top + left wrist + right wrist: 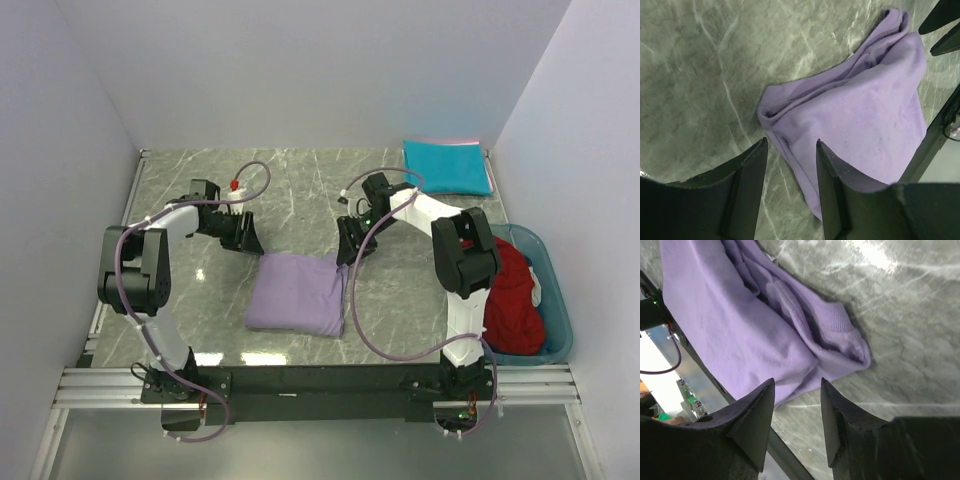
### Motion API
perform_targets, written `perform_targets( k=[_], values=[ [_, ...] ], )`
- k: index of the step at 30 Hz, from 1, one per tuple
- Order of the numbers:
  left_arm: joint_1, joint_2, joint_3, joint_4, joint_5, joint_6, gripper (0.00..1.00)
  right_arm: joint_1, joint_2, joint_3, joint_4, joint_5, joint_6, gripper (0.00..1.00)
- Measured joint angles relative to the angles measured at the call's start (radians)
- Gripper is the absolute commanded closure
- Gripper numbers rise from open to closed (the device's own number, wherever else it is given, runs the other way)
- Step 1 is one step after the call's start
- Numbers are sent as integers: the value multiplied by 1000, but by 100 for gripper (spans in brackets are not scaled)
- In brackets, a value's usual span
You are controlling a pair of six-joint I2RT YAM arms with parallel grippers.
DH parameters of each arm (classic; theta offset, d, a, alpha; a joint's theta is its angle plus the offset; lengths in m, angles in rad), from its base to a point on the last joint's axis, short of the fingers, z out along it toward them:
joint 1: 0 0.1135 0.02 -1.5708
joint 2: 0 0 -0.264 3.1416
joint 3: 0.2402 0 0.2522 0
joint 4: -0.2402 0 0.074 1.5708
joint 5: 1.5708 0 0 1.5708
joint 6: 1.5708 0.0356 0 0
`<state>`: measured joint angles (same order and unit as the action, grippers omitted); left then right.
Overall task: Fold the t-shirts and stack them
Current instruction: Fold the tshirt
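Note:
A lavender t-shirt (298, 292) lies folded on the marble table, near the front middle. It also shows in the left wrist view (865, 115) and the right wrist view (735, 325). My left gripper (247, 239) is open and empty just above the shirt's far left corner (791, 141). My right gripper (349, 252) is open and empty at the shirt's far right corner (797, 381). A teal t-shirt (447, 166) lies folded flat at the back right. A dark red t-shirt (512, 297) is bunched in the bin at the right.
A translucent teal plastic bin (557, 290) stands at the table's right edge, with a bit of white cloth (533, 325) beside the red shirt. White walls close in the left, back and right. A black rail (320, 382) runs along the front edge.

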<state>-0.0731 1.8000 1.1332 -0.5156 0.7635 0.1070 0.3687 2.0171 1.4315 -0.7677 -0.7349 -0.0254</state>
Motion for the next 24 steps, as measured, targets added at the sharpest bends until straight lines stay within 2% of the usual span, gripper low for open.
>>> perform_targets(
  k=[9,17,18,19,20,22,24],
  values=[
    [0,16,0,23,25,-32,50,4,63,6,26,-43,13,57],
    [0,53,0,42,57,-63,50,5,69,16,27,-71,18,83],
    [0,59,0,42,60,-67,50,5,69,16,27,-71,20,91],
    [0,64,0,42,60,-71,50,5,68,16,27,-71,20,94],
    [0,67,0,41,61,-72,52,5,68,16,29,-71,22,98],
    [0,70,0,42,69,-79,56,5,68,16,32,-71,25,100],
    [-2,70,0,43,76,-87,67,5,65,16,34,-70,27,100]
  ],
)
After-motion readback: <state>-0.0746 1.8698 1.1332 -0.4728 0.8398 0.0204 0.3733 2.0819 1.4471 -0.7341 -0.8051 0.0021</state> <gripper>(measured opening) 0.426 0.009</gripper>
